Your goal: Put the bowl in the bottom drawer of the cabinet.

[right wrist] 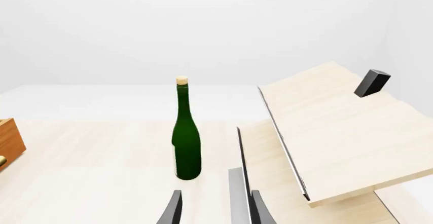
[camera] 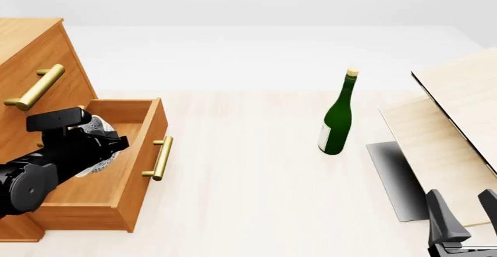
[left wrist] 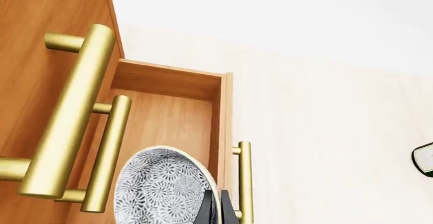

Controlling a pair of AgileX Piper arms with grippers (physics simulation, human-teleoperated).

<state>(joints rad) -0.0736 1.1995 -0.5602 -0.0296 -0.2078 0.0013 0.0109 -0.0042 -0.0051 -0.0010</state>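
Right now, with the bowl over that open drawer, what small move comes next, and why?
Probably lower the bowl a little, then release. The left gripper appears to hold its rim above the open bottom drawer; whether the bowl touches the drawer floor cannot be told.

Orange-brown wood cabinet [camera: 31, 53] w/ brass handles [left wrist: 71, 117], grey-white floral-speckled bowl [left wrist: 162, 191], dark green bottle [camera: 338, 117], pale boards [camera: 458, 111]

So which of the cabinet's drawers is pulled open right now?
The bottom drawer, the lowest one. It sticks out from the cabinet with the bowl over it; the drawers above sit flush.
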